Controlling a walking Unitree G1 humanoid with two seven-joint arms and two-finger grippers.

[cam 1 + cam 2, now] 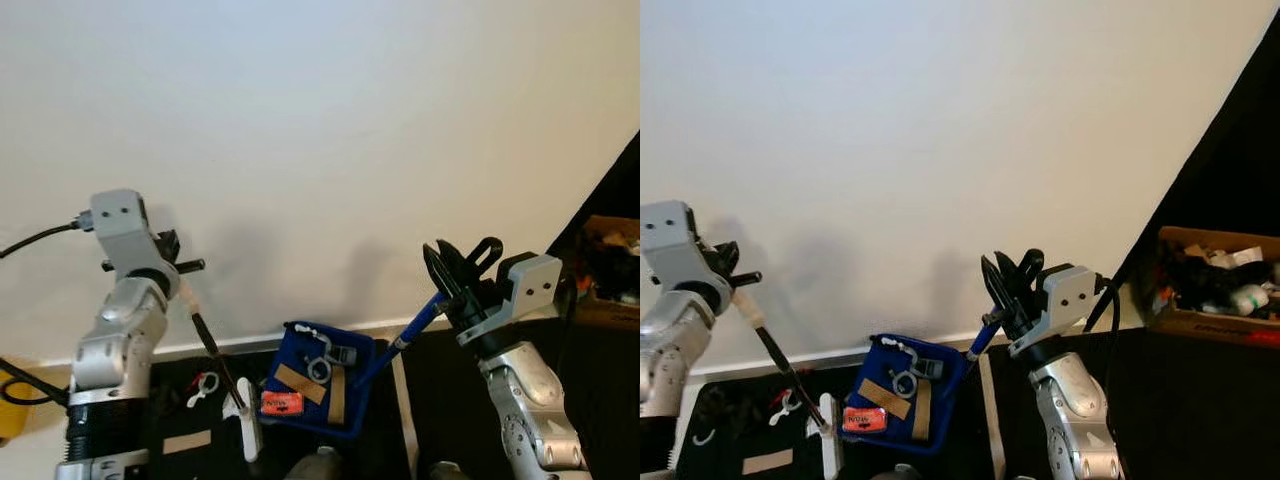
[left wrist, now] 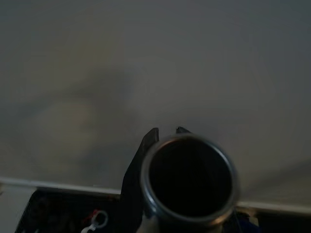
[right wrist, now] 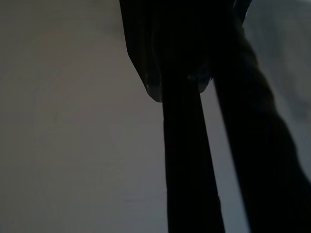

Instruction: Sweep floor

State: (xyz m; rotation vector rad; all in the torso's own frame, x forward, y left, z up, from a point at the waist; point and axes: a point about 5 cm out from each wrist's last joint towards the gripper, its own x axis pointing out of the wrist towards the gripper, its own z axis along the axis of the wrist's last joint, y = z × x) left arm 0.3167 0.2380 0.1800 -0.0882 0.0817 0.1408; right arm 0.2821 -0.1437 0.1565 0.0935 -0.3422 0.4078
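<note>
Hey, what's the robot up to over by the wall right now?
It is sweeping with both arms. The left tool holds the top of a thin black broom handle that slants down to the dark floor. The right tool grips the blue handle of a dustpan set against the baseboard. The pan already holds debris: a red packet, brown strips and a metal ring. A few bits lie on the floor beside the broom.

Soft, even light washes the pale wall [image 1: 320, 130] in both eye views, with faint grey shadows of the arms low at centre; the lower right corner falls black. Both wrist views are dim and murky, near shapes blurred, possibly from being too close.
</note>
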